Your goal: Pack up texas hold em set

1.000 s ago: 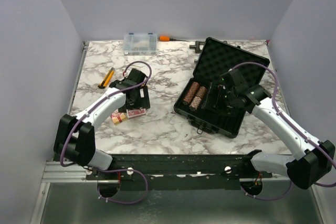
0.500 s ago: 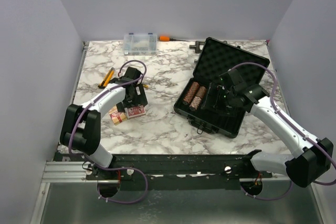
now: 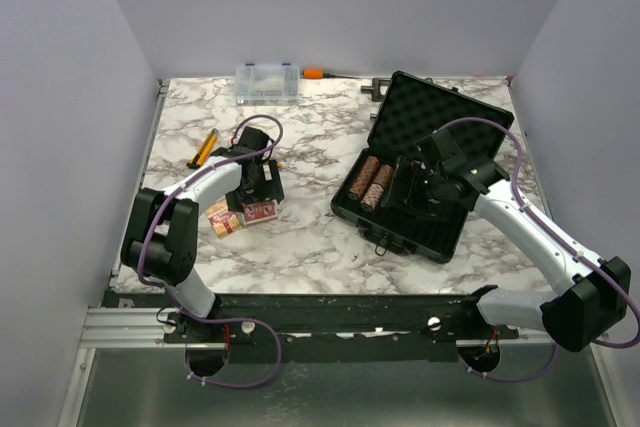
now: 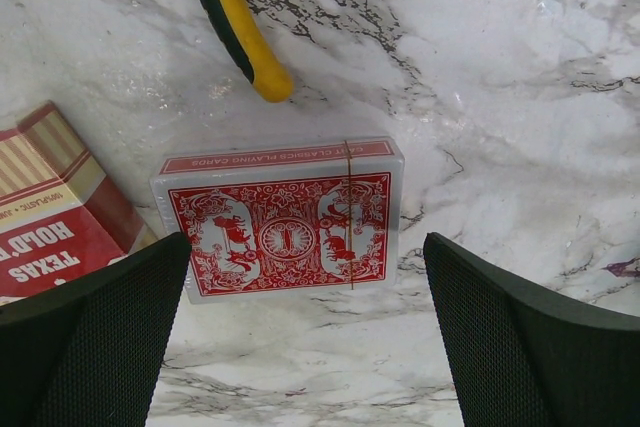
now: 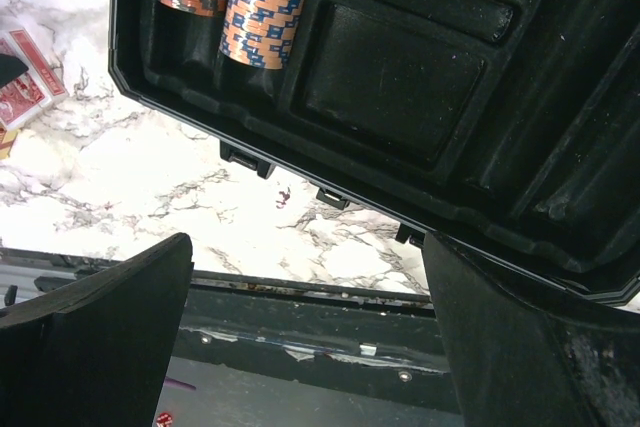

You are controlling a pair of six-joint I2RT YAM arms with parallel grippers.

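The packing looks partly done. The black rectangular hard case with dark foam lining [image 3: 445, 117] lies open at the right of the overhead view. Two short rolls of brown-red and white poker chips [image 3: 372, 182] sit side by side in the slots at its left end, and the other moulded compartments showing in the right wrist view are bare. Left of centre on the white marble table [image 3: 320, 137] lies a red-backed card deck in clear wrap [image 4: 282, 217], flat with its back upward. A red-and-cream striped carton printed "Texas Hold" [image 4: 50, 222] lies just beside the deck's left end. The left hand [image 4: 305, 332] hovers right over the deck, released and spread wide, one finger to each side, touching nothing. The right hand [image 5: 310, 337] hangs over the case's near edge, likewise spread and empty. What is left, as I judge it, is to put the deck and probably the carton into the case, then shut the lid. A yellow-and-black tool handle [image 4: 235, 22] lies near the deck, toward the top of the left wrist view.
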